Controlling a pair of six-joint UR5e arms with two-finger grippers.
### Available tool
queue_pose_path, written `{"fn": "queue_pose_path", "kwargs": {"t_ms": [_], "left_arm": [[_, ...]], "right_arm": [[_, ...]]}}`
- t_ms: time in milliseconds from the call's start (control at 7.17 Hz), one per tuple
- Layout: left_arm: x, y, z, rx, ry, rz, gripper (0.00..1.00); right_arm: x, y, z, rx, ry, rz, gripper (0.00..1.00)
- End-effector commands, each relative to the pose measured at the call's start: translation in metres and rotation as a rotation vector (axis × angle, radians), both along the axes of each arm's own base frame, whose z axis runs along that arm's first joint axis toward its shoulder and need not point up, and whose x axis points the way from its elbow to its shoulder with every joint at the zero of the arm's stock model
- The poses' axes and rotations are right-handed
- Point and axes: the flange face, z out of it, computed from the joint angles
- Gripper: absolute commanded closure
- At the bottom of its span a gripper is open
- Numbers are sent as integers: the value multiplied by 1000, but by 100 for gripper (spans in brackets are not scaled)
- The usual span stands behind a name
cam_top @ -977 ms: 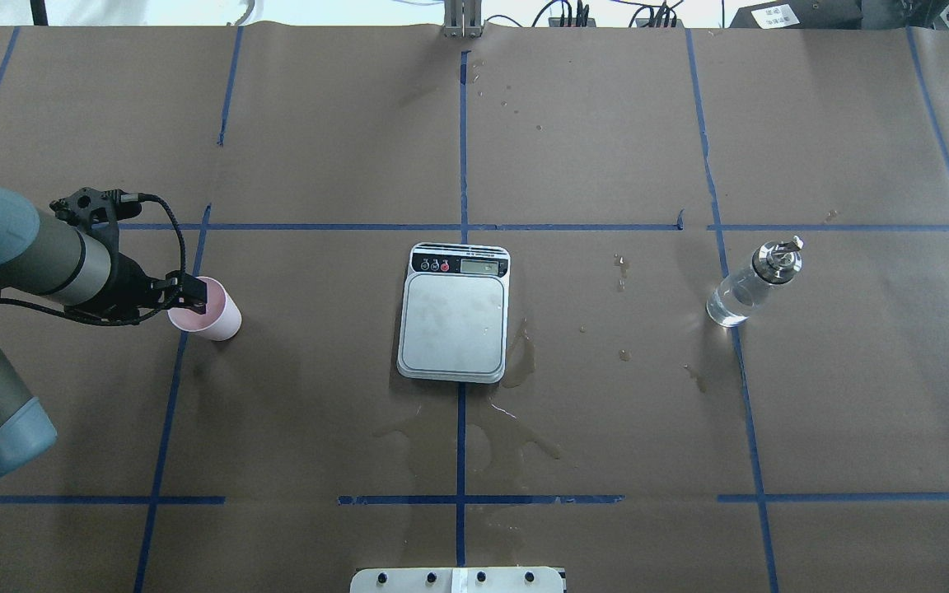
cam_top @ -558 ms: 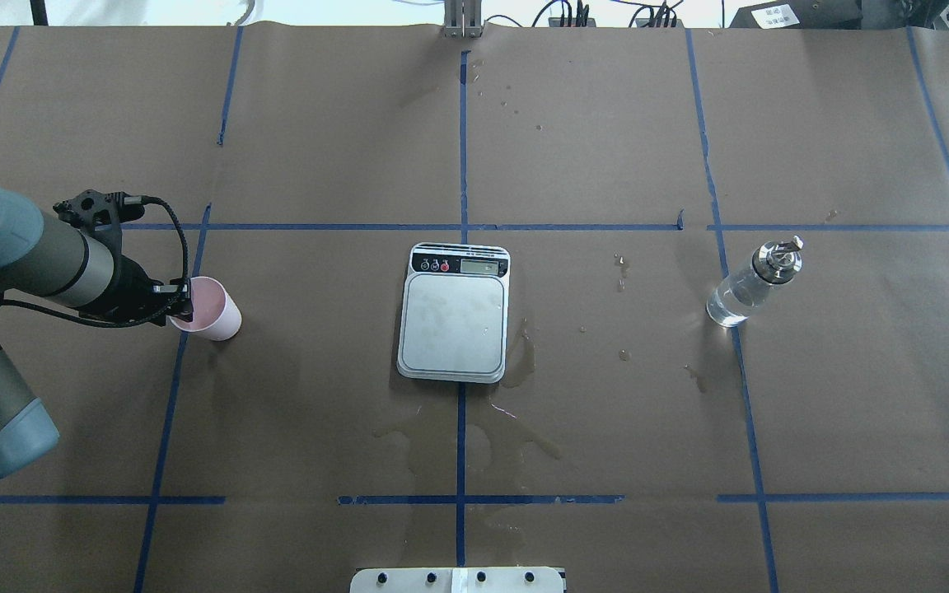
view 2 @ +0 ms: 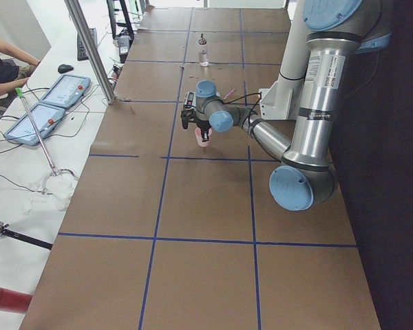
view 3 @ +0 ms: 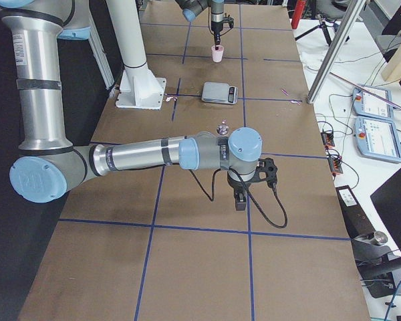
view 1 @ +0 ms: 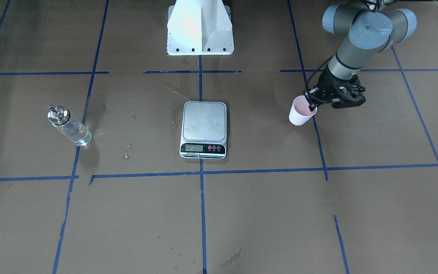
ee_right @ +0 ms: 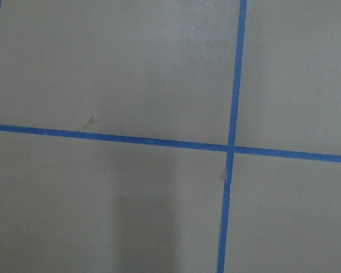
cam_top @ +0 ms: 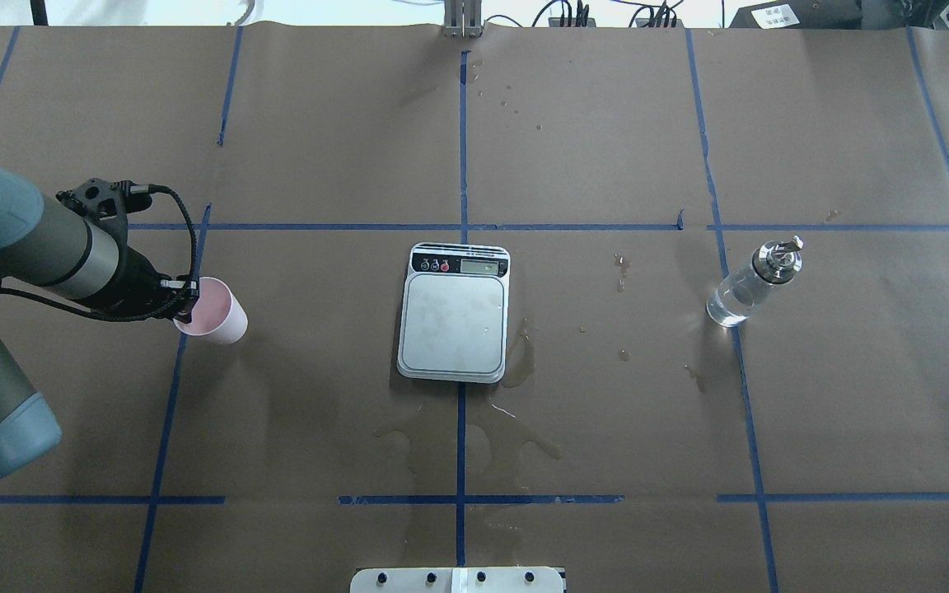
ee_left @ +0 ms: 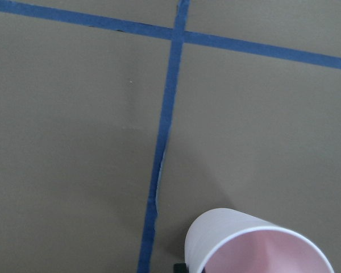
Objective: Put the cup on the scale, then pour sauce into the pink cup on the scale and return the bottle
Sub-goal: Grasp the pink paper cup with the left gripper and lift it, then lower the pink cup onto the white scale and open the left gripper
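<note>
The pale pink cup point(cam_top: 217, 313) hangs slightly tilted at the table's left, also seen in the front view point(view 1: 299, 113) and the left wrist view point(ee_left: 244, 244). My left gripper point(cam_top: 186, 303) is shut on the cup's near rim, one finger inside it. The silver scale point(cam_top: 453, 317) lies at the table's centre with a bare platform. The clear glass bottle point(cam_top: 750, 284) with clear liquid and a metal spout stands at the right. My right gripper point(view 3: 240, 197) hangs over bare paper near the table's right end; I cannot tell whether it is open or shut.
Wet stains point(cam_top: 474, 436) darken the brown paper in front of and beside the scale. Blue tape lines cross the table. The robot's white base point(view 1: 200, 26) stands in front of the scale. Operators' tablets point(view 2: 48, 103) lie on a side bench.
My left gripper has shifted a little to the right with the cup, and the cup now sits slightly further right and tilted. Scale and bottle have not moved.
</note>
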Motion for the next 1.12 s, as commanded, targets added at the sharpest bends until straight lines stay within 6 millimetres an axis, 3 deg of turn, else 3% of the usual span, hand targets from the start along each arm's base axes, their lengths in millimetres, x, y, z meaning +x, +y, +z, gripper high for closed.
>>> {"fn": "queue_pose_path", "kwargs": {"t_ms": [0, 140, 419, 698, 837, 977], "left_arm": [[13, -19, -139, -51, -41, -14, 100], [22, -24, -171, -69, -19, -40, 100], [72, -46, -214, -127, -14, -73, 100], [144, 0, -217, -156, 8, -110, 100], [163, 1, -209, -174, 19, -125, 100], [175, -6, -214, -177, 22, -134, 100]], "right_arm": [[0, 0, -1, -1, -2, 2, 0], [0, 0, -6, 7, -2, 3, 0], [0, -3, -12, 16, -4, 7, 0], [0, -5, -15, 19, -4, 8, 0], [0, -6, -19, 27, -4, 8, 0], [-1, -7, -21, 27, -6, 10, 0]]}}
